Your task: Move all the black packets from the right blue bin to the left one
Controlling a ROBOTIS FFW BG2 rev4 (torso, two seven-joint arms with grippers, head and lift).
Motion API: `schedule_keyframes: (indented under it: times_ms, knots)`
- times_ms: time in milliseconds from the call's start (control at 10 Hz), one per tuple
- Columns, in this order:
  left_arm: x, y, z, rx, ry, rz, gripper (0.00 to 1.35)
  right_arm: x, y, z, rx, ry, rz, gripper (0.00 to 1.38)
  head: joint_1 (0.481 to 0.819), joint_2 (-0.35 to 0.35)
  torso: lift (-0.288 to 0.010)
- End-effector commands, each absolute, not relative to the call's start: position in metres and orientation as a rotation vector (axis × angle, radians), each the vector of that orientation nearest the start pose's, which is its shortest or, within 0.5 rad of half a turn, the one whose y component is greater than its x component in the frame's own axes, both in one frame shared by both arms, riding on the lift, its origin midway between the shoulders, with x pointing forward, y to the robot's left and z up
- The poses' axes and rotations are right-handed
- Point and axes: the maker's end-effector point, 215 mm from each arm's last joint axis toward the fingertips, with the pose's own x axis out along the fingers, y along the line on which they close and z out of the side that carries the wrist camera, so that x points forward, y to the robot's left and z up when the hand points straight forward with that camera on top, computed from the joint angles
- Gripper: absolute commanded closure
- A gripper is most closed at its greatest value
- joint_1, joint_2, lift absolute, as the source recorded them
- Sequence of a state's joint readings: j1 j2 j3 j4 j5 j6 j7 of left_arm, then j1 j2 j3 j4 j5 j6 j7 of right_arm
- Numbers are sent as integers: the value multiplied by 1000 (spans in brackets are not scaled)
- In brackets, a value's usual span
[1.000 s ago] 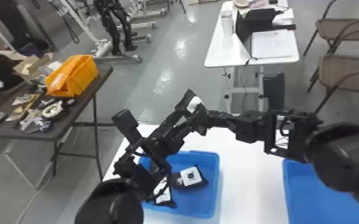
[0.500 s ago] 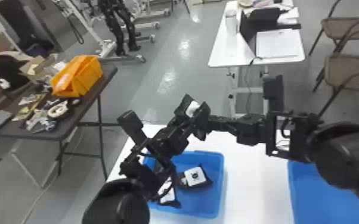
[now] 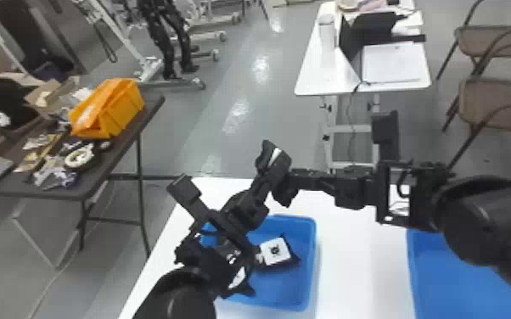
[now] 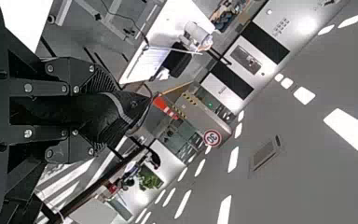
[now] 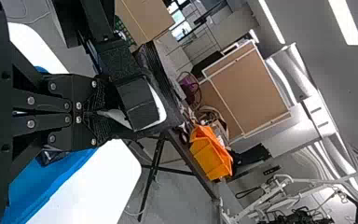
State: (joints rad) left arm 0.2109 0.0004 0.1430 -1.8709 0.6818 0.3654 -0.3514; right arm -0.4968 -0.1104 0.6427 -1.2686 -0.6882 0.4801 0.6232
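Note:
Above the left blue bin [image 3: 310, 263], a black packet [image 3: 270, 155] with a pale stripe is held up where both grippers meet. My left gripper [image 3: 263, 184] reaches it from below, and my right gripper [image 3: 295, 180] from the right. In the left wrist view the left gripper [image 4: 102, 112] is shut on the bulky black packet [image 4: 116, 109]. The right wrist view has the right gripper [image 5: 91, 115] with its fingers together on a corner of the packet [image 5: 142, 105]. Inside the left bin lie black packets with white labels [image 3: 276, 251].
Part of the right blue bin [image 3: 467, 275] shows beneath the right arm. Both bins stand on a white table [image 3: 348, 263]. Off to the left, a dark table [image 3: 68, 186] carries an orange box [image 3: 110, 110]. A smaller white table [image 3: 314, 76] and brown chairs stand farther back.
My left gripper and the packet's top have sunk slightly relative to the bin. The right arm has barely shifted, and both grippers keep meeting at the packet.

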Motion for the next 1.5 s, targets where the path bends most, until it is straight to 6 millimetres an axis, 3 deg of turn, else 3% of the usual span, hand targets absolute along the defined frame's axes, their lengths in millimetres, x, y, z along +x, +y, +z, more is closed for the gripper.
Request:
schedule_keyframes:
  times_ms: [0, 100, 200, 300, 500, 600, 700, 800, 900, 1000, 1200, 1300, 1400]
  knots:
    - [521, 197, -325, -623, 64, -324, 1217, 514, 142, -339, 348, 431, 1233, 614, 695, 344, 0]
    - [522, 212, -321, -557, 34, -282, 1217, 523, 126, -340, 360, 408, 1194, 71, 695, 347, 0]
    - [521, 235, -317, -429, 5, -229, 1217, 533, 102, -339, 360, 371, 1140, 7, 695, 349, 0]
    - [514, 263, -315, -269, -23, -154, 1217, 549, 60, -333, 311, 304, 1041, 174, 695, 346, 0]
    - [486, 315, -344, -28, 16, -37, 1217, 566, -29, -329, 264, 221, 790, 340, 695, 323, 0]
    - [472, 336, -365, 48, 57, -2, 1217, 559, -62, -344, 289, 231, 717, 366, 695, 302, 0]
    - [462, 343, -378, 82, 72, 7, 1217, 550, -78, -361, 314, 252, 684, 367, 695, 295, 0]
    - [458, 341, -386, 149, 95, -5, 858, 540, -88, -373, 313, 263, 661, 367, 695, 287, 0]
    - [460, 328, -389, 155, 108, -47, 236, 536, -93, -375, 306, 246, 643, 367, 695, 280, 0]
    - [465, 312, -388, 127, 103, -80, 2, 535, -101, -369, 269, 217, 619, 367, 695, 266, 0]
    - [474, 284, -344, 44, -45, -122, 245, 526, -139, -355, 189, 127, 482, 367, 695, 229, 0]
    - [471, 271, -315, 29, -142, -139, 308, 513, -163, -353, 162, 91, 384, 367, 695, 191, 0]
    - [455, 267, -305, 74, -172, -138, 314, 495, -183, -355, 121, 75, 304, 367, 695, 147, 0]
